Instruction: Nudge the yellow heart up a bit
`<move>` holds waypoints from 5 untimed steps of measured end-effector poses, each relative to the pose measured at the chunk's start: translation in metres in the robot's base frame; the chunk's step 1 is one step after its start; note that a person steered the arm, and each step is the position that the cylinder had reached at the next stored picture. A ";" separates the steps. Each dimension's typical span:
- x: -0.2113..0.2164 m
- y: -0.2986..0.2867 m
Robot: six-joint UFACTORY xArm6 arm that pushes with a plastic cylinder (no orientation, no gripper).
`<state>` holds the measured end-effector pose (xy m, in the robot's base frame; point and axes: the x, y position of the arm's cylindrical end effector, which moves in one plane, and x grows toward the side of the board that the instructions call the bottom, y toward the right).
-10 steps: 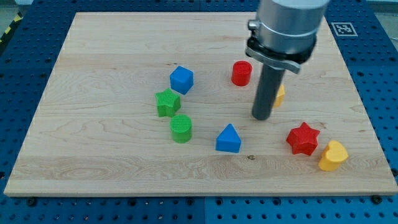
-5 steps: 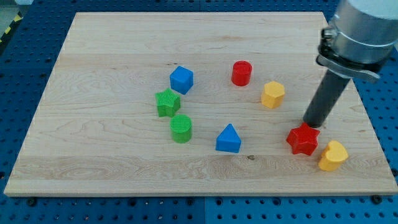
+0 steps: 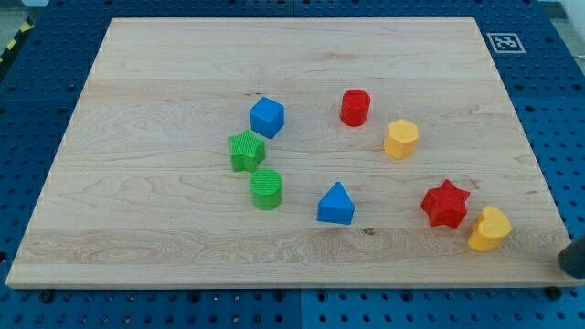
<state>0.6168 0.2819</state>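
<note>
The yellow heart [image 3: 489, 228] lies near the bottom right corner of the wooden board [image 3: 183, 73], touching or nearly touching the red star [image 3: 445, 204] on its upper left. Only a dark piece of my rod shows at the view's right edge; my tip [image 3: 571, 271] is over the board's bottom right corner, to the lower right of the yellow heart and apart from it.
A yellow hexagon [image 3: 400, 139] and a red cylinder [image 3: 355, 107] lie above the red star. A blue triangle [image 3: 335, 204], a green cylinder [image 3: 267, 189], a green star [image 3: 246, 151] and a blue cube [image 3: 267, 117] sit around mid-board. A fiducial marker [image 3: 505, 42] is at the top right.
The rod has swept from beside the yellow hexagon, past the red star, down to the view's lower right edge. No block has moved.
</note>
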 end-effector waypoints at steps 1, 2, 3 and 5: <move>-0.001 -0.004; -0.012 -0.038; -0.012 -0.041; -0.012 -0.067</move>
